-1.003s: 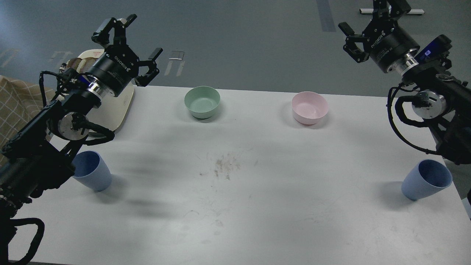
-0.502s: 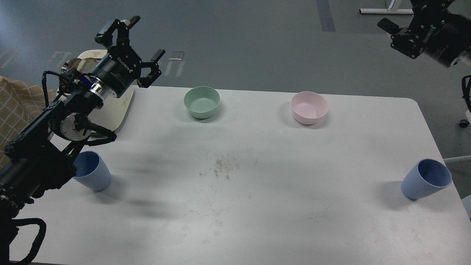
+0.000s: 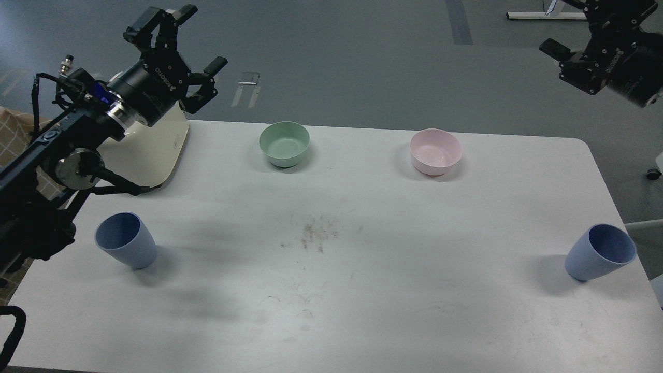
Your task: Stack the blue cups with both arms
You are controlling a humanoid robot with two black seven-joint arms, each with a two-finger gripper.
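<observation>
Single view — head camera, mounted above near edge of white desk (image 3: 362,290), facing forward and down. Most of desktop in frame, near edge mostly cut off; far right corner visible, left corners cut off or covered. Grey floor (image 3: 336,57) beyond far edge. Medium range — no second view, no shared area.

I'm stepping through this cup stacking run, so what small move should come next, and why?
Probably lower the left gripper toward the left blue cup. Both blue cups stand apart and ungrasped, the right blue cup near the table's edge, and both open grippers, including the right gripper, are raised beyond the table.
</observation>
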